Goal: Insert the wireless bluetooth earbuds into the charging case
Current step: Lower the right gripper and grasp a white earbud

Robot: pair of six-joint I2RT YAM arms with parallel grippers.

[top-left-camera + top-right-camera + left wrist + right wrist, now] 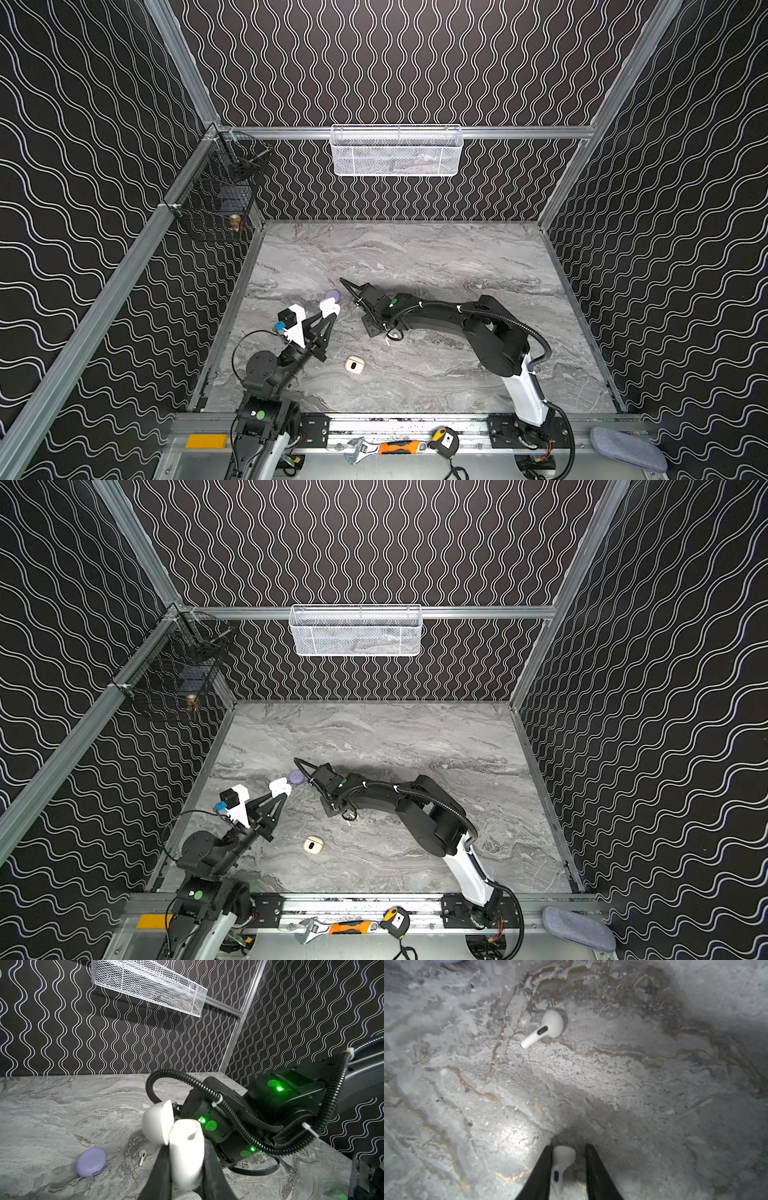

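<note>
White earbud, stem toward the camera, lying on the grey marbled bench between the right arm's jaws. The jaws stand apart around it: one finger touches the stem, while a gap remains between the bud's head and the other finger, so it is not clamped. A second earbud lies flat on the bench well ahead of the jaws, apart from them. The left wrist view also shows one earbud on the bench; which of the two it is cannot be told.

The white charging case is clamped upright in the left arm's jaws, which are closed on its body, lid swung open. In both top views this case is held above the bench's left half, close to the right arm's wrist. A closed lavender case rests on the bench just beside it. A cream case rests nearer the front edge, well apart from both arms. A white mesh basket hangs on the back wall.
</note>
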